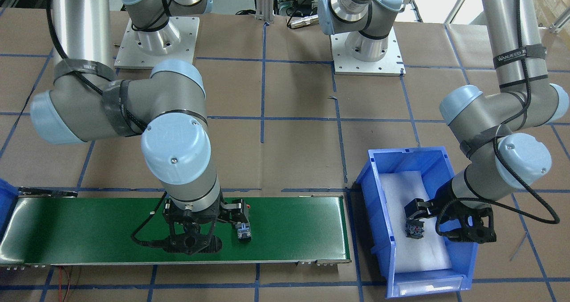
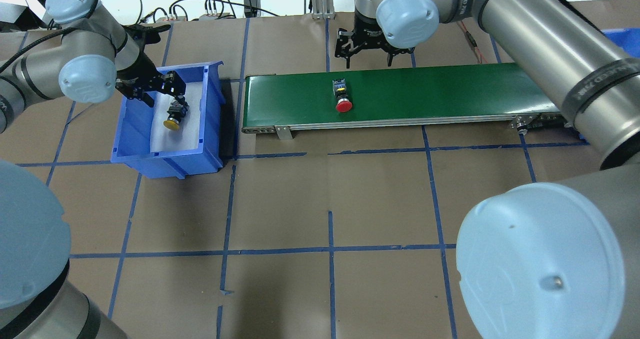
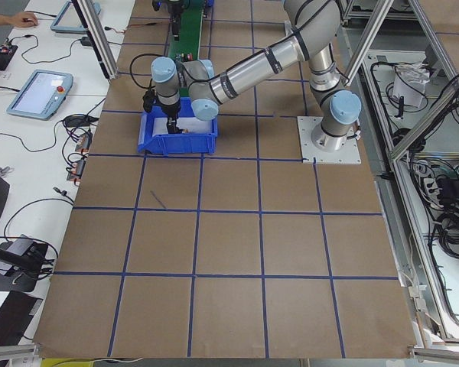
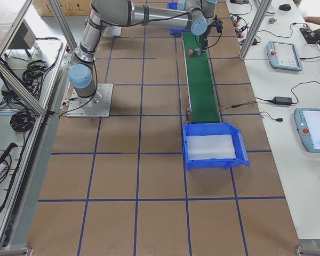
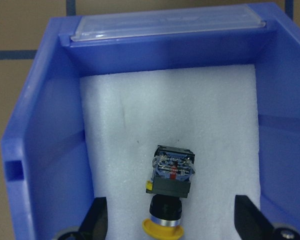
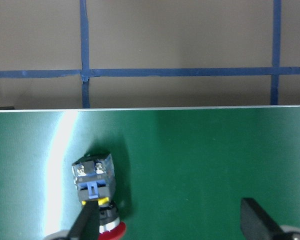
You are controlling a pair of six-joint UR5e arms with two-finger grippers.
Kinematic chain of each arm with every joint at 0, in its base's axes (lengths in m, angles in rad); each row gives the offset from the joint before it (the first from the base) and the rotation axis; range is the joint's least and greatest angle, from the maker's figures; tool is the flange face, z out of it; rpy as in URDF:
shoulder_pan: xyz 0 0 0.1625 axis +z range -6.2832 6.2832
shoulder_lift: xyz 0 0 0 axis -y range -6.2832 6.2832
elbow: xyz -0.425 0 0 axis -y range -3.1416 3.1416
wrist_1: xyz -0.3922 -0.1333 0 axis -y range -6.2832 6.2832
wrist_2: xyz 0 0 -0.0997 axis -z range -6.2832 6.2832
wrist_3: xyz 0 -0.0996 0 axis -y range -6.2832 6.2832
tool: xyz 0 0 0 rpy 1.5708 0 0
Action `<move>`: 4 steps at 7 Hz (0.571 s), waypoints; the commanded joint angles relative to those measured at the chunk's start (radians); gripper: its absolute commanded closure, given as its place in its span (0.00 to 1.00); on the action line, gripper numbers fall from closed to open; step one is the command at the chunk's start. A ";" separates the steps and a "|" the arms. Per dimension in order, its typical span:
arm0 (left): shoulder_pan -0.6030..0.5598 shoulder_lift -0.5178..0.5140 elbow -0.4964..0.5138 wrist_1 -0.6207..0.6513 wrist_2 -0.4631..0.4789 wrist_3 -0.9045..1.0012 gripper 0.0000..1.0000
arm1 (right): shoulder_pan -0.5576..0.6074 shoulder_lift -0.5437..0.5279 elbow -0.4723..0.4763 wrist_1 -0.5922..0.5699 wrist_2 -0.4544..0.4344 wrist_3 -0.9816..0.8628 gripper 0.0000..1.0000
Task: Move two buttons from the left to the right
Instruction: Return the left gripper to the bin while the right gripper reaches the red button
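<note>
While the left hand (image 5: 168, 201) is starting to close inside the blue bin (image 5: 40, 125), the yellow button (image 5: 172, 177) is seen lying on its side on the white foam pad (image 5: 190, 110) between the fingers, clear of both. It shows a yellow cap, a black collar and a grey-blue block with metal terminals. Over on the green conveyor belt (image 2: 450, 89), the red button (image 2: 342, 99) is found on its side, its mushroom cap turned toward the robot. The right hand (image 6: 170, 207) is spread open over it, gripping nothing. "WANJEED" can be read on a black strap (image 1: 519, 58) round the left arm.
</note>
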 commanded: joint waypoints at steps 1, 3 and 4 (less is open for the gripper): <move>-0.005 -0.022 -0.013 0.004 -0.001 -0.002 0.19 | 0.012 0.052 -0.019 -0.028 0.000 0.027 0.00; -0.005 -0.030 -0.017 0.016 -0.001 -0.001 0.20 | 0.016 0.080 -0.019 -0.043 0.003 0.031 0.00; -0.005 -0.030 -0.025 0.014 -0.001 -0.001 0.20 | 0.019 0.089 -0.018 -0.043 0.003 0.030 0.00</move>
